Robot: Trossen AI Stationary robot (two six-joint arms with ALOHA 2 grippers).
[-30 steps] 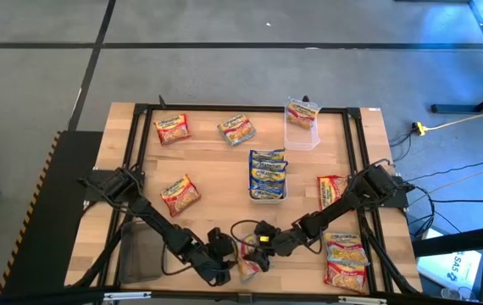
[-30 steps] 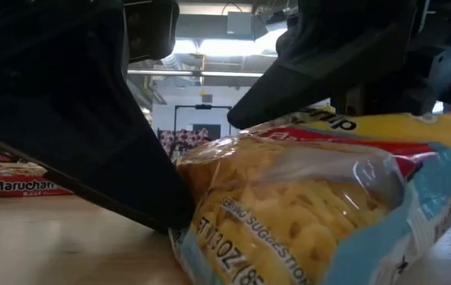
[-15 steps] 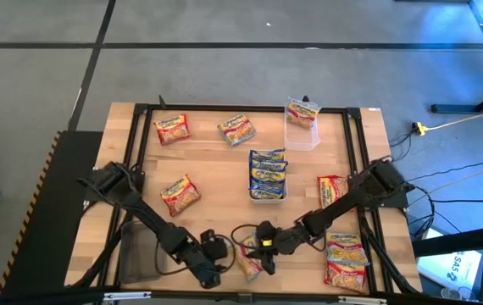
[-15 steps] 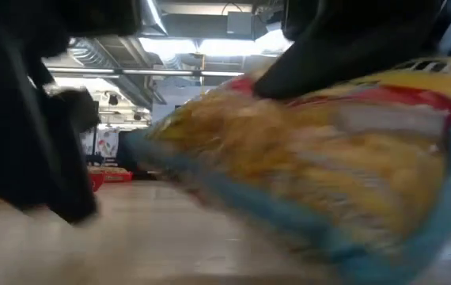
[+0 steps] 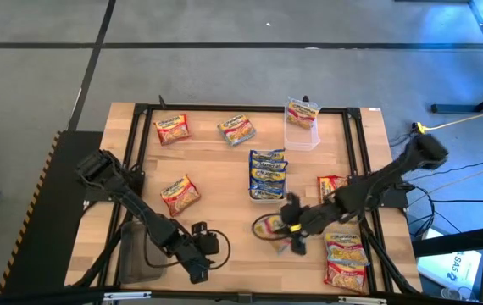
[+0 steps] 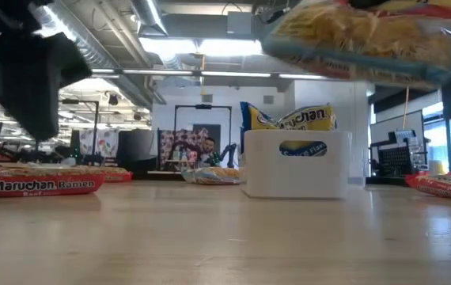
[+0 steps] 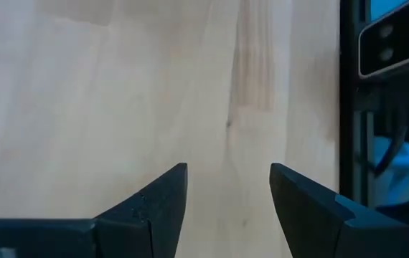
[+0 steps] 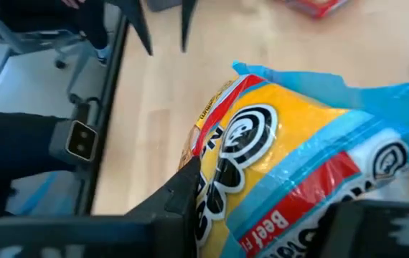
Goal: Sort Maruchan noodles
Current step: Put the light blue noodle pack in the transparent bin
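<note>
A blue-bordered Maruchan noodle packet [image 5: 269,227] hangs lifted off the wooden surface [image 5: 224,169], clamped in the right gripper [image 5: 293,229] near the front middle, just below the white tray [image 5: 268,174] stacked with blue packets. The left gripper [image 5: 201,252] sits low at the front left, its jaws spread apart and holding nothing

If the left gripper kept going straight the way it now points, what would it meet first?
Probably only bare table. The open left gripper holds nothing, and its wrist view shows just wood ahead, with the dark frame rail off to one side. Depth is unclear.
</note>
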